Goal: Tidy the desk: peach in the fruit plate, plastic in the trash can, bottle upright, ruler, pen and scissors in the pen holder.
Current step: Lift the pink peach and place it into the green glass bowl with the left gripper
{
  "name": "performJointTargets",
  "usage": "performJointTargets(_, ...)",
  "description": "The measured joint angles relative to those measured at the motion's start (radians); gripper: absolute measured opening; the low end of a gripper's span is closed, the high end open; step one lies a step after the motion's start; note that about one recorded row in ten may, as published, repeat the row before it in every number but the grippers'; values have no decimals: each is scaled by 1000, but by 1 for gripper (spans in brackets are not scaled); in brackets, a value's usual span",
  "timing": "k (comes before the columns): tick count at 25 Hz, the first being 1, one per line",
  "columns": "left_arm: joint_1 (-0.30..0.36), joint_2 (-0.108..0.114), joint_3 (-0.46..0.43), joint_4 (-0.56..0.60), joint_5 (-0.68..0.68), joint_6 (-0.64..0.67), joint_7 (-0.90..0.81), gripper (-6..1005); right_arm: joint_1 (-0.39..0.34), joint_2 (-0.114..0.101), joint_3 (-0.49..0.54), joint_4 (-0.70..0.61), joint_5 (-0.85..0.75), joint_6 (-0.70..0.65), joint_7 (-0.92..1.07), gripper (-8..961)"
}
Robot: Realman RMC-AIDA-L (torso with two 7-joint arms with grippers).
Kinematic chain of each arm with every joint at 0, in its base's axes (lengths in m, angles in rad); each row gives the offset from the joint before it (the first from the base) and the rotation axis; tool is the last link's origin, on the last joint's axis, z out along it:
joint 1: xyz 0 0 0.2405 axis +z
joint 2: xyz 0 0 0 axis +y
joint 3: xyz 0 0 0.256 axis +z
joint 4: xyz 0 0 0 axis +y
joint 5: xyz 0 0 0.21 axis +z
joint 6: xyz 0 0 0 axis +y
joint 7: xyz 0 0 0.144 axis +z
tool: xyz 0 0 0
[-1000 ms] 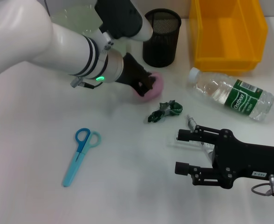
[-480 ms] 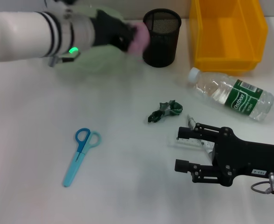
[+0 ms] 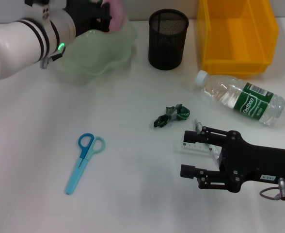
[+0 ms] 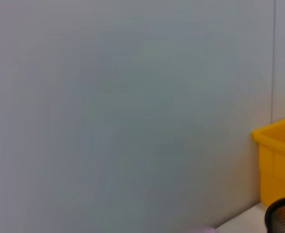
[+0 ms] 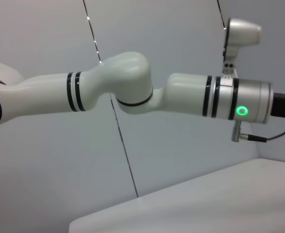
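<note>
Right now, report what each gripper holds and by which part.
The left gripper holds the pink peach over the green fruit plate; the grip point is hidden. The right gripper holds nothing, its jaws open over the ruler.

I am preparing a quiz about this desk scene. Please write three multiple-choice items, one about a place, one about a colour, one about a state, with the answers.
1. Where is the peach?
A. in the left gripper, over the green plate
B. inside the yellow bin
C. beside the scissors

2. What colour are the scissors?
A. red
B. blue
C. black

3. How is the bottle?
A. standing upright
B. inside the black pen holder
C. lying on its side

Answers: 1 A, the pink fruit sits at the left gripper's tip above the plate rim. 2 B, handles and blades are light blue. 3 C, it lies flat near the bin, while the right gripper hovers by the ruler.
</note>
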Motion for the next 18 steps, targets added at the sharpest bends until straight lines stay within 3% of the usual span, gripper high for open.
performJointTargets(11,-67,1,-1,-104,0,-29,-1,92,-1,0,0,0,0,8,-1,778)
performJointTargets(18,-46,5,-9,-103,-60,-24,-8,373,1,0,0,0,0,9,-1,779)
